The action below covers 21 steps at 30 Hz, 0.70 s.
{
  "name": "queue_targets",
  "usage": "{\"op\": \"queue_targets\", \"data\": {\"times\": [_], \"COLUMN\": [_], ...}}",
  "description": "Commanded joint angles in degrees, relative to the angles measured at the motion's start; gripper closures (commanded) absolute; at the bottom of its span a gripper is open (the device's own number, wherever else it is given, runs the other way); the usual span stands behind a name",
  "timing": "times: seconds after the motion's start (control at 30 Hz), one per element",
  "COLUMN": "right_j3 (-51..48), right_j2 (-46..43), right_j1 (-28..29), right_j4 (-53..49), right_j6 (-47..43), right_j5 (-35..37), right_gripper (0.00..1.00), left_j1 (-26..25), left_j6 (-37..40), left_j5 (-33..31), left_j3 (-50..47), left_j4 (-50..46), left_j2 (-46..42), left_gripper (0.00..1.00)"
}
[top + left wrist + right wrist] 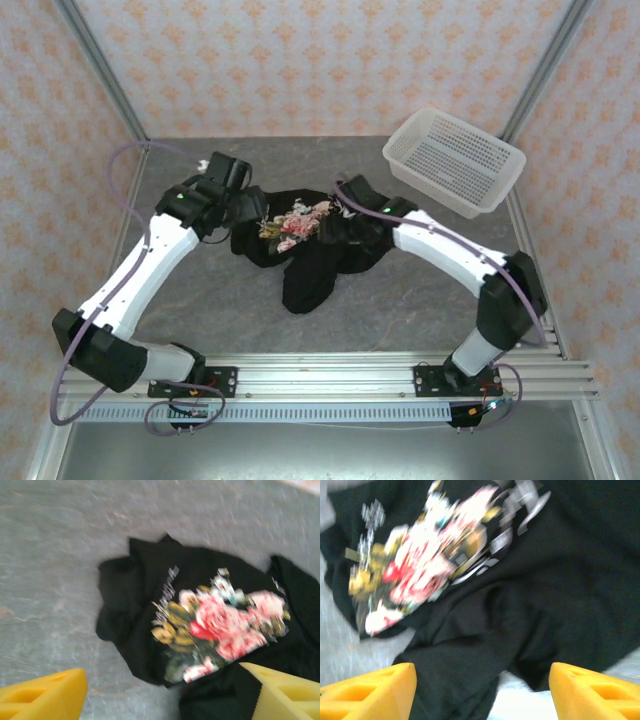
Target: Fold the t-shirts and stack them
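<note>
At the bottom of the top view the two arms are reaching up from the near edge of the grey table [400, 310]; the black t-shirt [300, 250] is lying in the middle of the frame, between them. It is sitting in a crumpled heap, with a dark flap hanging down toward the bottom and the pink roses showing on top; no neat fold is showing yet, so the job is looking like it is just beginning.

The left gripper [248, 207] is hovering at the left edge of the heap. In its wrist view its yellow fingers are spread wide in the bottom corners with nothing held, and the t-shirt [200, 630] is lying beyond them. The right gripper [340, 212] is waiting over the middle of the heap, also spread wide and holding nothing; the wrist view is blurry, so it is maybe just above the cloth [530, 605].

Far off, in the upper right of the top view, the white basket [455, 160] is sitting well apart. Spreading flat, folding and stacking are all waiting to be done.
</note>
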Motion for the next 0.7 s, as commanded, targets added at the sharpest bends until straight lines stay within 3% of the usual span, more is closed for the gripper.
{"op": "queue_targets", "data": {"times": [0.0, 0.1, 0.33, 0.5, 0.67], "right_j3": [-3.2, -6.5, -5.2, -4.3, -3.5], "right_j2": [-5.7, -8.4, -9.9, -14.1, -17.8], "right_j1": [-8.4, -17.1, -28.3, -30.8, -31.1], "right_j4": [-1.3, -3.1, -13.0, -18.1, -19.8], "right_j6": [6.0, 9.7, 15.0, 19.9, 21.0], "right_j5": [5.2, 4.5, 5.0, 8.3, 7.1], "right_gripper": [0.31, 0.31, 0.31, 0.3, 0.3], "left_j1": [-6.9, -14.4, -27.5, -30.0, -30.2], "left_j6": [5.5, 8.2, 12.7, 12.4, 10.2], "left_j5": [2.2, -1.2, -11.4, -14.5, -17.8], "left_j3": [2.0, 5.6, 23.3, 36.0, 44.5], "left_j4": [2.2, 3.0, 0.1, -2.9, -7.6], "left_j2": [4.5, 11.7, 36.0, 51.0, 61.9], "left_gripper": [0.22, 0.21, 0.13, 0.1, 0.11]}}
